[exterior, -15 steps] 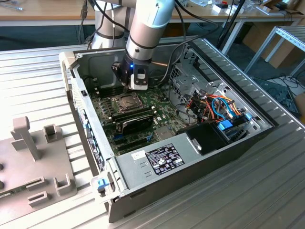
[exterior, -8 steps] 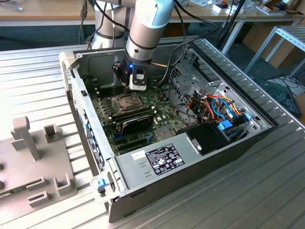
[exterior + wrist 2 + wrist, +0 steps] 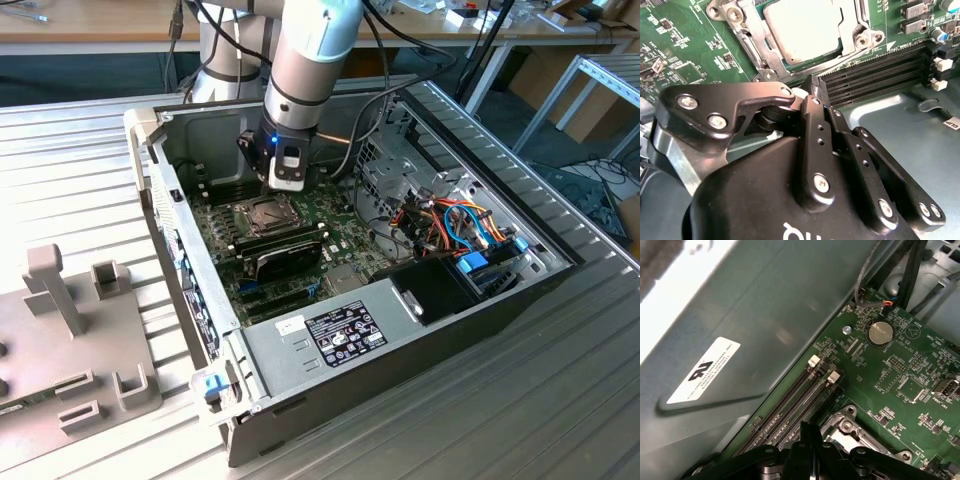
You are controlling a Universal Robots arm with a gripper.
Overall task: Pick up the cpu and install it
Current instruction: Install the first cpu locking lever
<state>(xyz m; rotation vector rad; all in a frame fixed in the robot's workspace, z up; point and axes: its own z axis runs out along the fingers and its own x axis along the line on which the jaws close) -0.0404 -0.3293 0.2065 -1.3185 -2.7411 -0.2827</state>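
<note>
Silver-grey cpu lies flat inside the metal socket frame on the green motherboard, top face exposed. In the exterior view the same cpu sits in the far half of the board.

End effector: clenched, fingertips pressed together with nothing between them. It is just beside the socket frame, over the near edge of the black memory slots, and apart from the cpu. The first wrist view agrees: end effector tip over the memory slots, beside a corner of the socket frame. A coin cell sits further out on the motherboard, and a white label is on the case wall.

Exterior view, clock bearings taken from the cpu:
- end effector at about 1 o'clock, close above
- black oblong module at 5 o'clock, just beside the socket
- power supply further out at 5 o'clock
- orange and blue wire bundle at 3 o'clock
- grey fixture at 8 o'clock, outside the open computer case, on the ribbed metal worktop
</note>
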